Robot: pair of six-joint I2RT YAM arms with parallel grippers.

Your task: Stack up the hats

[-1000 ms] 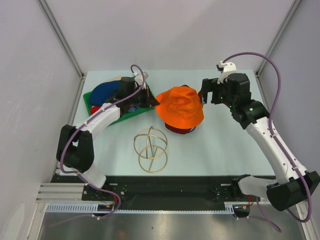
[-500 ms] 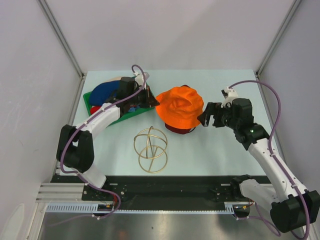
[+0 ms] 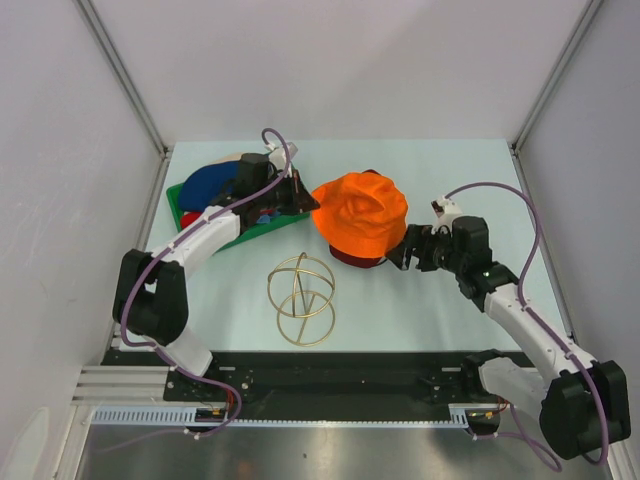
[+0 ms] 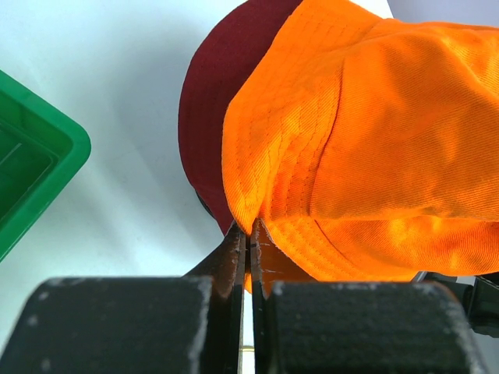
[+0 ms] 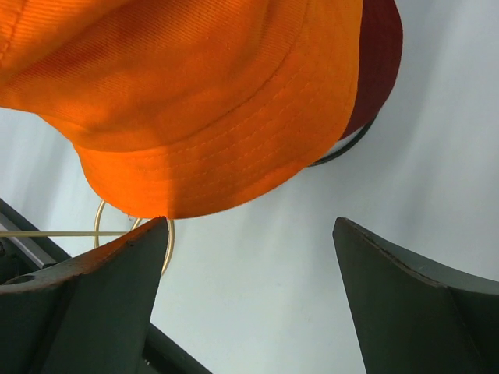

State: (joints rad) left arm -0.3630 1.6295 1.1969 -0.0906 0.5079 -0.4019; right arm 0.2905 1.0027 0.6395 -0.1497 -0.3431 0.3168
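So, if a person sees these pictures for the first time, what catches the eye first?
The bright orange hat in the middle of the table, lying over a maroon hat. The left gripper is shut on its brim and the open right gripper sits close on the other side. Next come the gold wire globe frame in front and the green tray at the left.

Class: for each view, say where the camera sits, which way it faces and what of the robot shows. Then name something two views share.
Top external: above and behind the robot, looking down on both arms and the table.
Left wrist: on the left gripper, facing the orange hat, whose brim its shut fingers pinch.
Right wrist: behind the open right gripper, facing that hat.
Shared: both wrist views show the maroon hat beneath.
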